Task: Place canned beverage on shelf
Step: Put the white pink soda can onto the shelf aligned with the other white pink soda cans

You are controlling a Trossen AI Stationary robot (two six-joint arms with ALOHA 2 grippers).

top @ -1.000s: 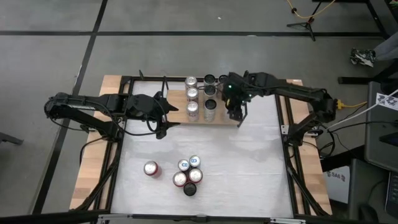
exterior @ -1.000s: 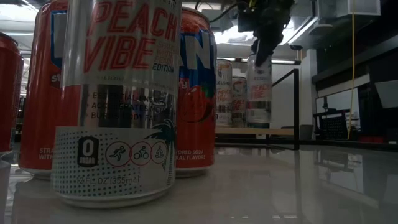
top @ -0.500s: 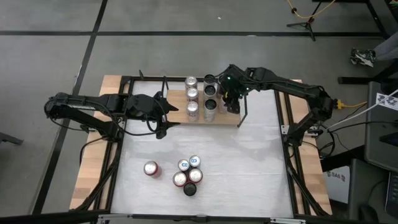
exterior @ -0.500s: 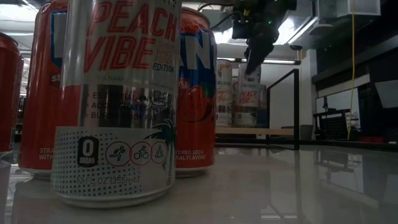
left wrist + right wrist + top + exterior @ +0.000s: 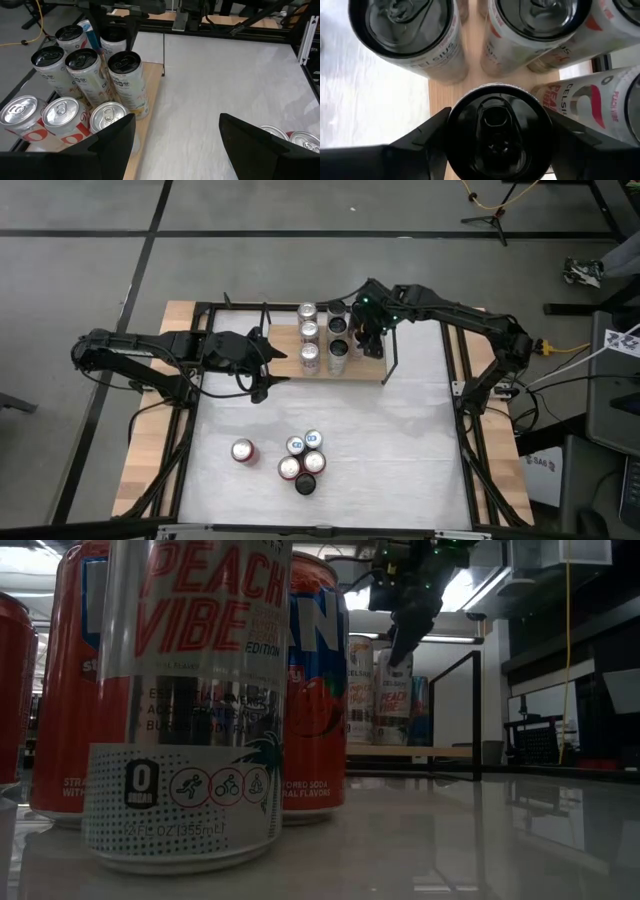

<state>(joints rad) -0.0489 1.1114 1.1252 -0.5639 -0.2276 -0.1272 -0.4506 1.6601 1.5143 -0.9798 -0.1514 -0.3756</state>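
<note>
Black-topped beverage can (image 5: 499,134) sits between your part-open right fingers (image 5: 420,140), upright on the light-wood shelf (image 5: 372,365) beside the silver cans (image 5: 309,330). Little room remains; a black rod upright (image 5: 392,358) stands close. Your left fingers (image 5: 117,137) wait released, facing the shelf's other end.

Both my arms are dark, near black—jointed links with black cables looped alongside. A small green light glows just behind the right hand (image 5: 372,340). The left hand (image 5: 172,137) shows two broad, matte black fingers.
</note>
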